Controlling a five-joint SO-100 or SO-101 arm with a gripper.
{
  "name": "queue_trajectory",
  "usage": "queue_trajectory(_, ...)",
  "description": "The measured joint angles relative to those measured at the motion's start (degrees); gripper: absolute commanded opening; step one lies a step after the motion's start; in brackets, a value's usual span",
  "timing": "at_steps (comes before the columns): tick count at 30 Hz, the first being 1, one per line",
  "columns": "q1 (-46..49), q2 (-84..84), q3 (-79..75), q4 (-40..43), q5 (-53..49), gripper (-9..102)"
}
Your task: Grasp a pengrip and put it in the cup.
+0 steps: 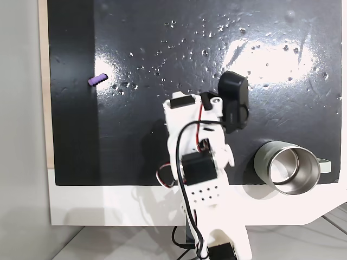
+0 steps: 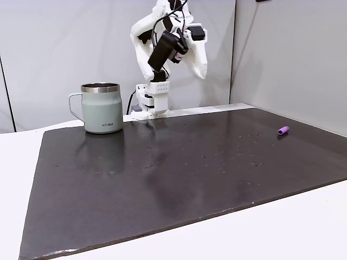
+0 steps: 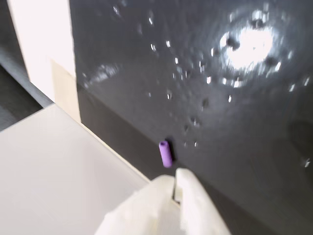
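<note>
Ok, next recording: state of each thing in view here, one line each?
pengrip: lying on its side on the mat, free, far from the cup.
cup: upright on the mat, looks empty.
gripper: raised above the mat, holding nothing, white fingers close together, apparently shut.
mat: flat on the white table, speckled with small bumps.

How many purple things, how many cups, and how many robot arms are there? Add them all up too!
Purple pengrip: 1
Cup: 1
Robot arm: 1
Total: 3
</note>
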Motion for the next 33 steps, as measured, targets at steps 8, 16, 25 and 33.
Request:
queue_trajectory(8,-12.2,-28.6,-27.5,9.4,10.9,11)
queue_trajectory(16,-18.1,-53.8,-56.3,17.2,15.8,17)
queue_trajectory(25,-24.2,-72.0,-71.8,17.2,17.4,21)
queue_trajectory(33,-27.3,-85.0,-84.4,15.6,18.5,24)
